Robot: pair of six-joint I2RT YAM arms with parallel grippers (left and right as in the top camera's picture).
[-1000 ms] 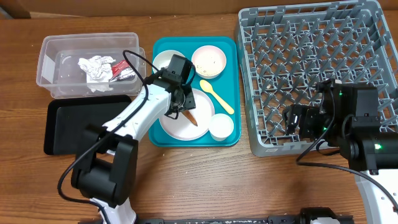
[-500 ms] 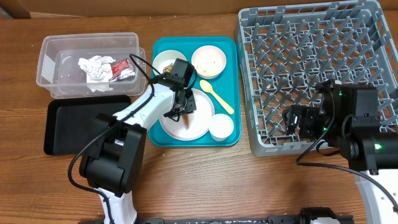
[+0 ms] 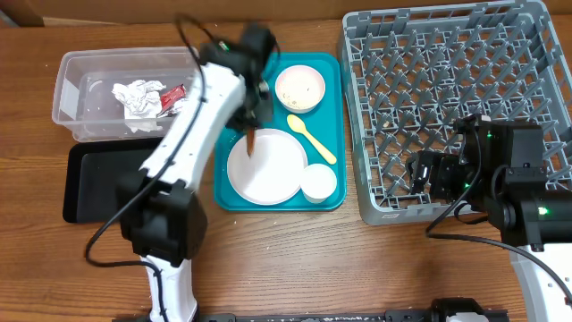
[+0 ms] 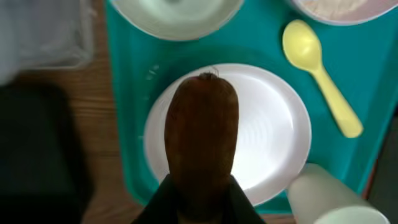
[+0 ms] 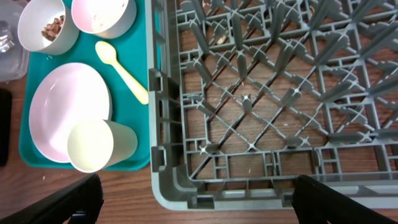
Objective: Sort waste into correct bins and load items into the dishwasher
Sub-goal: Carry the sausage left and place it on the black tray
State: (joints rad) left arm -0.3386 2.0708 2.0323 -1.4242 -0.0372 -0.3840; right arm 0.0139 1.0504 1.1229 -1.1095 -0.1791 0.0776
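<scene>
My left gripper is shut on a long brown food lump and holds it above the round white plate, which lies on the teal tray. On that tray are also the yellow spoon, the small white cup and a bowl with rice grains. A second bowl holds small brown lumps. The clear tub holds the crumpled napkin and the red wrapper. My right gripper is open and empty over the grey dish rack's front-left corner.
The flat black tray lies in front of the clear tub at the left. The dish rack fills the right side of the table. Bare wooden table lies in front of the teal tray.
My left arm has risen from the plate with the brown lump in its grip and swung towards the far-left of the teal tray. The right arm has not moved.
</scene>
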